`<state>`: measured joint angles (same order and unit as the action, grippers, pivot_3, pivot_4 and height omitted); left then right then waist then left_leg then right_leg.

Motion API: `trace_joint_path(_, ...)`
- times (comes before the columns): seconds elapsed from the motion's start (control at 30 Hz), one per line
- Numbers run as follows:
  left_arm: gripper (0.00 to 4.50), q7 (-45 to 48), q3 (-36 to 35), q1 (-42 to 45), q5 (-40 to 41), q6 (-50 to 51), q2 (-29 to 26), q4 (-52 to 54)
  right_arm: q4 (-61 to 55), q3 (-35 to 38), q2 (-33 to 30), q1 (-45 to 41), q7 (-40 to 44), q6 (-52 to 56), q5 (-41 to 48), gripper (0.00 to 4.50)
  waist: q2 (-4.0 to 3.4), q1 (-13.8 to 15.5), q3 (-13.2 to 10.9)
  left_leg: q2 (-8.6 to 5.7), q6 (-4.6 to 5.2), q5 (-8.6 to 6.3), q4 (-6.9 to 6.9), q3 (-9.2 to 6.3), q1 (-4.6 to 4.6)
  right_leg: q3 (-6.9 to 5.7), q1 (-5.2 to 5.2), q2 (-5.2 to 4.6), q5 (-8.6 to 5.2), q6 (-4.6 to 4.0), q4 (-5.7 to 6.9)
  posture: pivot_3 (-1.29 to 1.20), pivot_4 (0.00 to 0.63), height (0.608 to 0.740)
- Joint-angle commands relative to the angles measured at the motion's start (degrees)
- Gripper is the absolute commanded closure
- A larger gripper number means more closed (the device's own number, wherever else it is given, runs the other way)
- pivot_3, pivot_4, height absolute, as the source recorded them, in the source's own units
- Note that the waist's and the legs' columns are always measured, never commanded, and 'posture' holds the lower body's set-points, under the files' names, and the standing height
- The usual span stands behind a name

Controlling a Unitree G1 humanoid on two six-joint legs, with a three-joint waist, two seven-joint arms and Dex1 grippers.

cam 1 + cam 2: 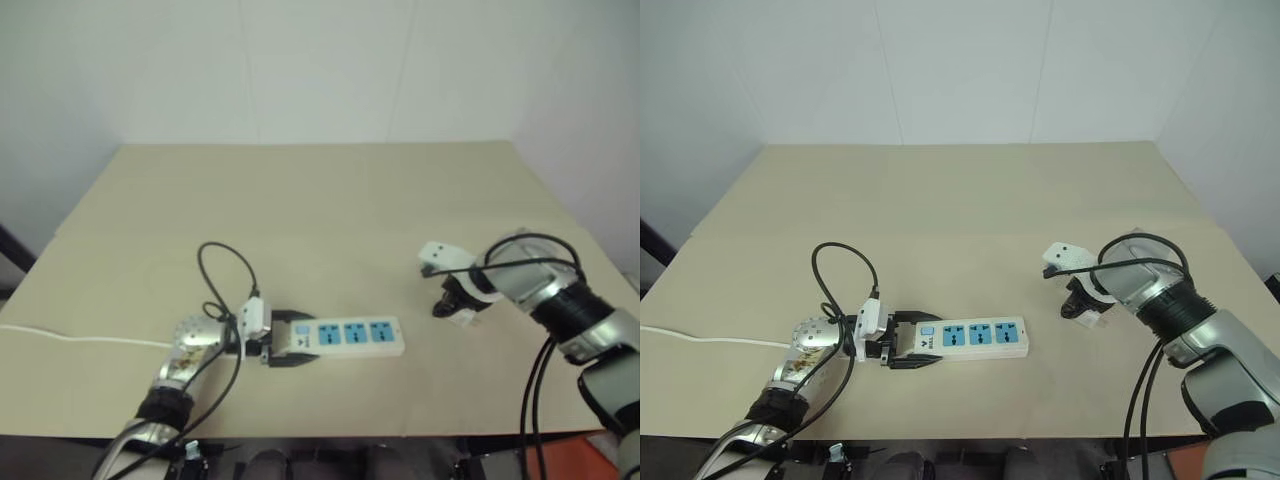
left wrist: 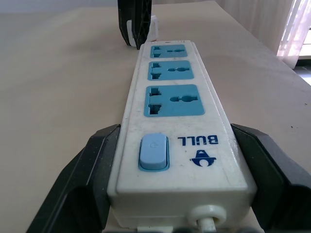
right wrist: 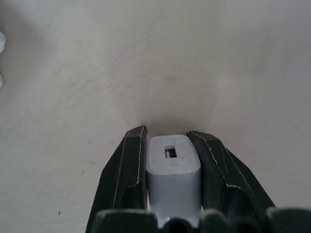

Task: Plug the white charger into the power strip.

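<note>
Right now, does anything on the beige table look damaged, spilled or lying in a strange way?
Nothing stands out. The long white power strip with three blue sockets lies flat and looks intact, its switch end clamped by the left gripper. The right gripper is shut on the small white boxy charger, apart from the strip.

A beige desk (image 1: 330, 200) is spread across the middle of the frame, its far edge set against a plain white wall (image 1: 300, 60) along the top. An orange-red object (image 1: 590, 455) is glimpsed past the desk's near edge at the lower right corner.
</note>
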<state>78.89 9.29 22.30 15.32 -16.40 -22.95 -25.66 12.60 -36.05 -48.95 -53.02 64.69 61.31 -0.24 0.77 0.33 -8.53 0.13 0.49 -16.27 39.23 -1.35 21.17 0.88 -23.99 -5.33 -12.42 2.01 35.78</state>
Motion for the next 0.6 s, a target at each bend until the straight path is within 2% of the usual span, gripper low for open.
trace_joint_path(0.03, 1.23, 1.58, 3.56, -1.49, -3.41, 0.62, -0.76, -1.93, -1.35, 11.20, 1.47, 0.22, -3.43, -6.88, 3.24, 3.34, 0.00, -0.35, 0.00, -0.01, -0.01, 0.01, 0.02, 0.01, 0.00, 0.03, 0.00, -0.01, 0.02, 0.01, 0.02, 0.00, 0.150, 0.740)
trace_joint_path(0.17, 1.23, 2.04, 3.87, -1.26, -3.38, 1.07, -1.24, -1.32, -4.84, 24.08, 3.27, 1.85, -2.77, -11.74, 10.82, 3.34, -0.01, -0.55, 0.00, -0.03, -0.02, 0.02, 0.01, -0.03, 0.01, 0.06, -0.05, 0.01, 0.03, 0.04, 0.08, 0.00, 0.150, 0.740)
trace_joint_path(0.27, 1.23, 2.41, 3.97, -0.45, -3.36, 1.29, -1.42, -1.60, -9.93, 32.08, 5.88, 6.21, -3.27, -14.64, 16.54, 3.34, -0.01, -0.39, 0.00, -0.01, -0.01, 0.01, 0.00, -0.08, 0.05, -0.01, -0.03, 0.01, 0.03, 0.05, 0.00, 0.00, 0.150, 0.740)
trace_joint_path(0.43, 1.23, 3.07, 4.21, 1.47, -3.50, 0.57, -1.56, -3.77, -17.40, 37.83, 15.24, 14.64, -8.66, -20.52, 21.59, 3.34, 0.04, -0.39, 0.00, -0.01, -0.01, 0.01, 0.01, -0.06, 0.02, 0.00, 0.03, 0.01, 0.03, 0.05, 0.01, 0.00, 0.150, 0.740)
trace_joint_path(0.6, 1.23, 3.57, 4.01, 2.29, -3.40, 0.48, -2.04, -4.23, -16.62, 38.13, 23.33, 18.42, -7.01, -25.75, 26.81, 3.34, 0.03, -0.66, 0.00, -0.02, -0.01, 0.02, 0.02, -0.06, -0.02, 0.06, -0.01, 0.02, 0.03, 0.05, 0.16, 0.00, 0.150, 0.740)
